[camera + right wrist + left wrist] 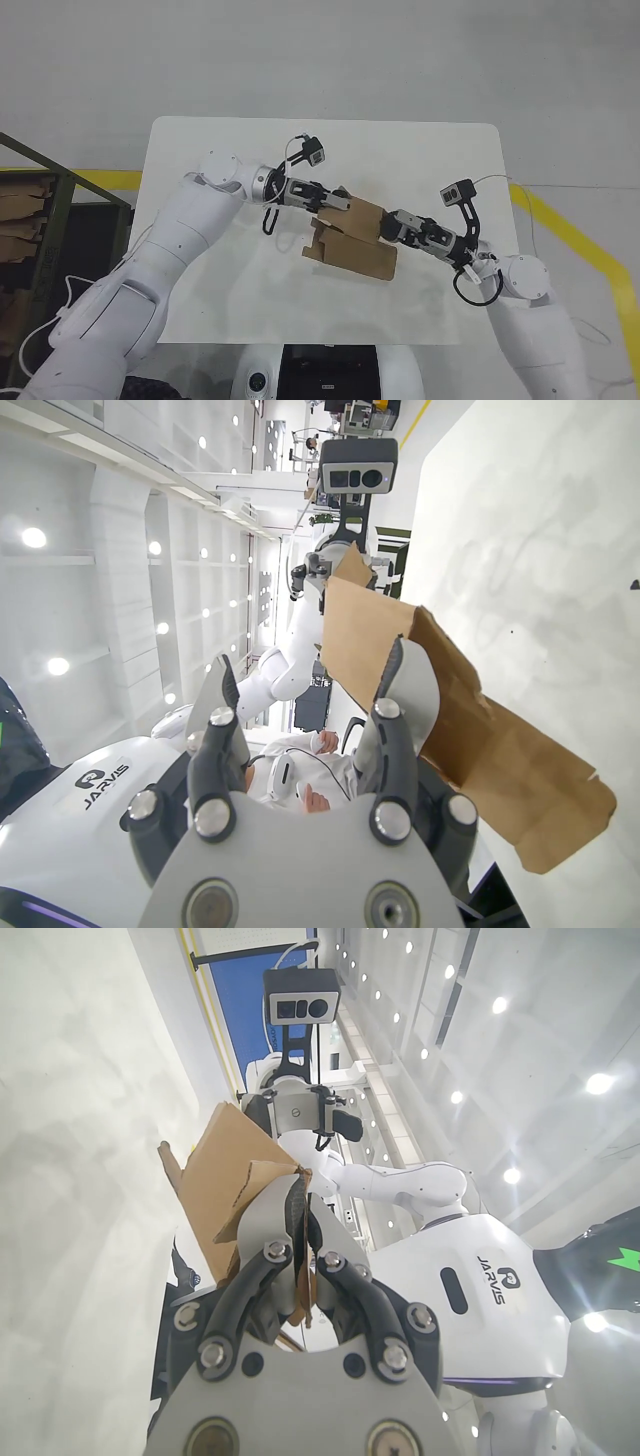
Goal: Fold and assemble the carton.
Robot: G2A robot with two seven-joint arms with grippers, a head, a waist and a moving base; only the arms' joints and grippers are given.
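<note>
Left gripper [298, 1193]: fingers pinched shut on flap edge of brown corrugated cardboard carton [352, 240]. Right gripper [310, 680]: fingers spread wide, one finger [410, 685] against a carton panel, nothing clamped. Carton: partly folded, flaps loose, between both grippers over middle of white rectangular table [200, 150], one gripper at each end.

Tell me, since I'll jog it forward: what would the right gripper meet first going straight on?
Most likely the carton, directly ahead of the right gripper, whose jaws stand open; depth is unclear.
</note>
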